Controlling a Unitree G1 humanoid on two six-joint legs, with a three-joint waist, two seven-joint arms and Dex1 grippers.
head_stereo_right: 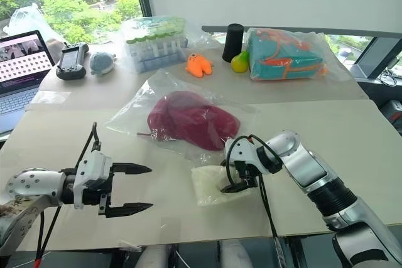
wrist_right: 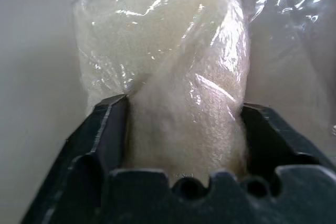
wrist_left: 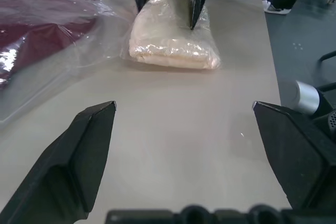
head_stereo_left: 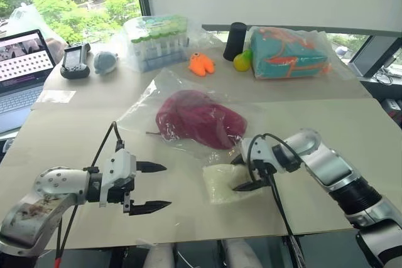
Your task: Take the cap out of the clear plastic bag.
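The dark red cap [head_stereo_left: 200,119] lies inside the clear plastic bag [head_stereo_left: 151,101] at the middle of the table. My right gripper [head_stereo_left: 239,174] is just in front of the cap, its two fingers pressed against the sides of a cream packet [head_stereo_left: 223,183] wrapped in thin film, seen close up in the right wrist view [wrist_right: 178,66]. My left gripper [head_stereo_left: 167,186] hovers open near the front left of the table, pointing toward that packet [wrist_left: 173,45], with nothing between its fingers. A corner of the bagged cap [wrist_left: 37,30] shows in the left wrist view.
Along the back stand a bagged tube rack [head_stereo_left: 157,42], an orange toy [head_stereo_left: 201,64], a black cylinder [head_stereo_left: 235,41], a yellow-green fruit [head_stereo_left: 242,61] and a bag with teal-orange contents [head_stereo_left: 289,54]. A laptop [head_stereo_left: 22,70] and a handheld device [head_stereo_left: 75,62] sit far left.
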